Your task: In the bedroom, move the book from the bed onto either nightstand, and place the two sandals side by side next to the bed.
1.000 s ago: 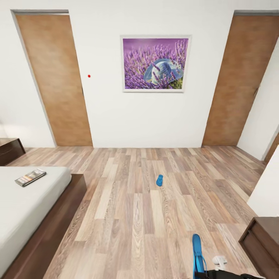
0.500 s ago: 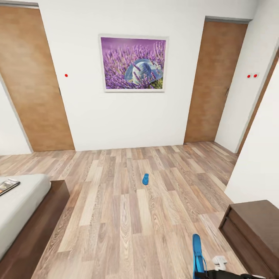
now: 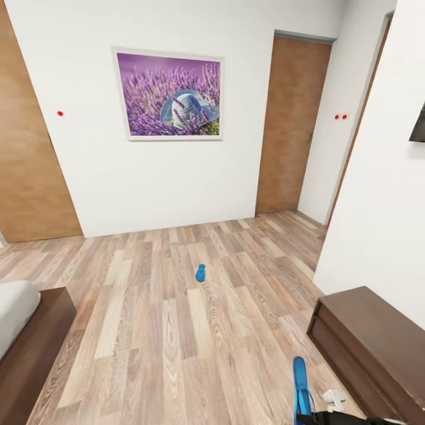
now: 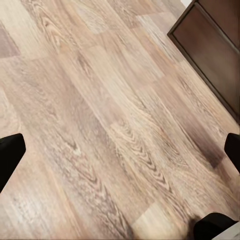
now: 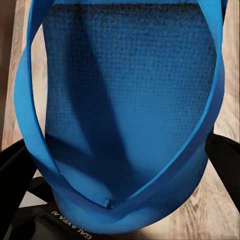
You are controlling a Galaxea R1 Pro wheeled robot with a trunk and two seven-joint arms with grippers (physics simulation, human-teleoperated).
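From my head camera I look across a wood-plank floor (image 3: 147,330) toward a white wall with a framed purple flower picture (image 3: 169,94) and a brown door (image 3: 292,121). One bright blue flip-flop sandal (image 3: 200,273) lies alone in the middle of the floor, well apart from everything. At the lower left edge sits the corner of the low bed with its light-grey mattress and dark brown wooden frame (image 3: 35,342); the book is out of frame. At the lower right stands a long dark-brown wooden cabinet (image 3: 372,342), and just beside it, at the bottom edge, the second blue sandal (image 3: 300,383) stands on end above my right arm.

My left wrist camera looks down at bare planks and a corner of that dark cabinet (image 4: 212,47). My left gripper (image 4: 120,150) has its black fingertips at opposite edges of the picture, spread wide and holding nothing.

My right wrist camera looks straight onto the textured sole and thin straps of the held sandal (image 5: 130,110). My right gripper (image 5: 120,175) is clamped on it, black fingers (image 5: 17,170) flanking its toe end.

To do this well, I judge I should carry this sandal steadily to the bedside, lay it flat, then fetch the other one and line it up alongside.
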